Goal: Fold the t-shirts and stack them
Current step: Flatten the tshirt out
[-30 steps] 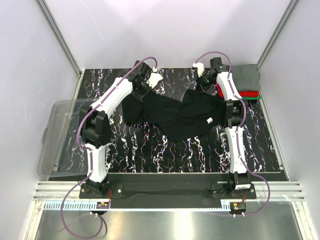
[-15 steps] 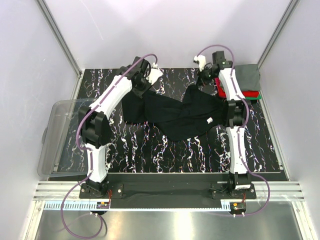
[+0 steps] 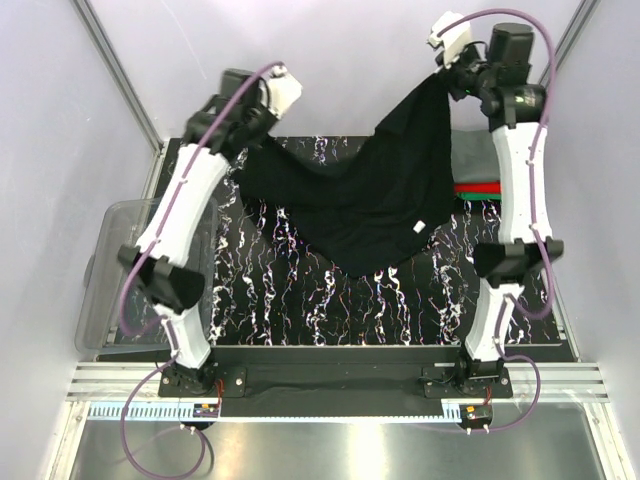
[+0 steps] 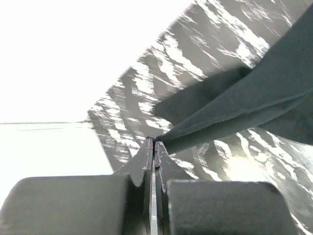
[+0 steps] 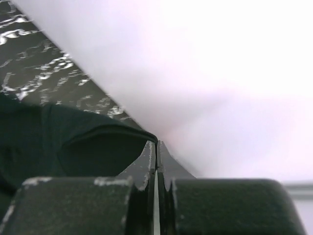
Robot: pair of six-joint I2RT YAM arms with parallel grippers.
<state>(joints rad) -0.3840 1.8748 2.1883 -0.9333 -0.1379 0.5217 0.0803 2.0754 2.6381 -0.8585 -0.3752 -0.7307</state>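
We see both arms raised high over the table, where a second ago they were bent low with the black t-shirt point(image 3: 370, 205) crumpled on the surface between them. The shirt now hangs stretched between the two grippers in a wide, sagging triangle, and its lowest point droops over the middle of the table; we cannot tell whether that point touches the surface. A small white tag point(image 3: 420, 228) shows near the shirt's lower right edge, much where it was before. The left gripper point(image 3: 243, 130) is pinched tight on one corner of the cloth; in the left wrist view its jaws are pressed together with the fabric running out from their tips point(image 4: 154, 146). The right gripper point(image 3: 447, 80), higher and close to the back wall, is likewise clamped on the other corner, and its wrist view shows closed jaws point(image 5: 156, 146) nipping a fold of cloth. The stack of folded shirts point(image 3: 478, 187), grey over red over green, sits unchanged at the far right, partly behind the right arm. The table point(image 3: 300, 300) is black with white marbled veins. A clear plastic bin point(image 3: 105, 270) rests at its left edge. Plain pale walls with metal corner posts enclose the space, and a metal rail point(image 3: 330, 378) runs along the near edge.
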